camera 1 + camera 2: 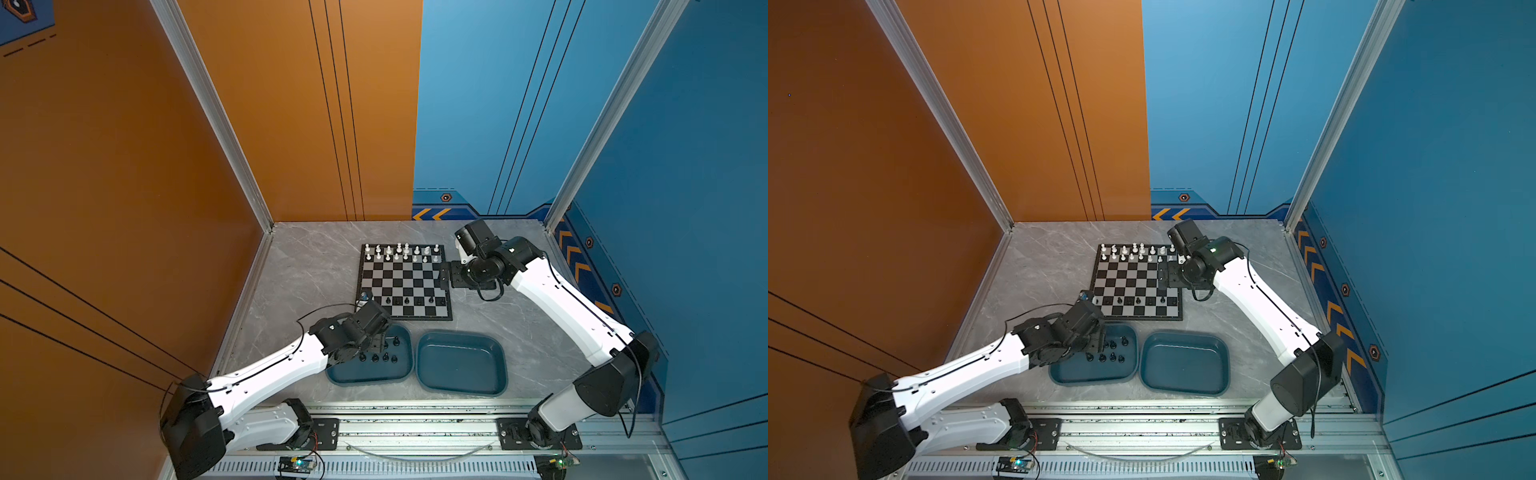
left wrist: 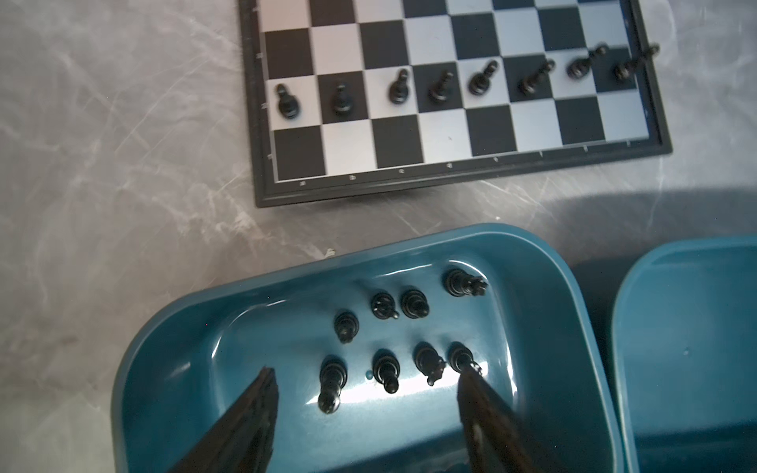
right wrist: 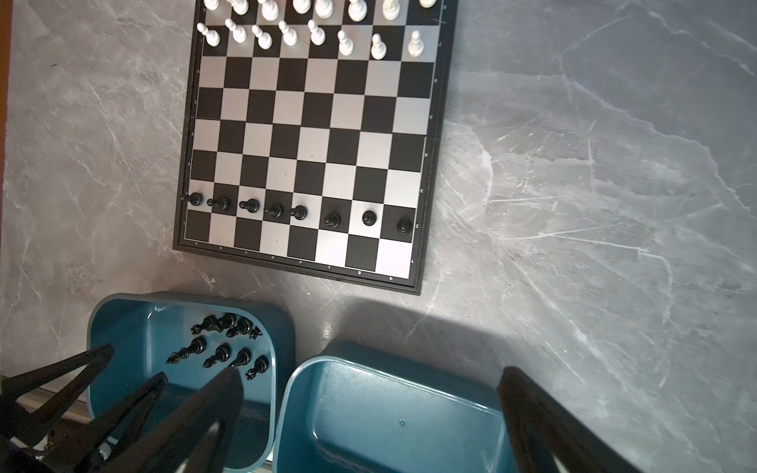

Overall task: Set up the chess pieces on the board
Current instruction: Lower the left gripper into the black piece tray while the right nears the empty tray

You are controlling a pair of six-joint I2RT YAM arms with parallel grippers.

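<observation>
The board [image 1: 405,318] [image 3: 311,135] lies mid-table. White chess pieces [image 1: 401,251] fill its two far rows, and a row of several black pawns [image 2: 440,88] [image 3: 299,213] stands near its front edge. Several more black pieces [image 2: 385,370] [image 1: 380,356] stand upright in the left teal tray [image 2: 545,286]. My left gripper [image 2: 366,381] [image 1: 377,341] is above that tray, open, with the pieces just ahead of its tips and one fingertip [image 2: 471,389] beside the end piece. My right gripper [image 3: 370,381] [image 1: 451,274] hangs open beside the board's right edge, holding nothing.
A second teal tray [image 1: 461,361] [image 3: 393,413] sits right of the first, with nothing in it. Orange and blue walls close in the grey marble table [image 1: 307,266] on three sides. An aluminium rail [image 1: 415,432] runs along the front.
</observation>
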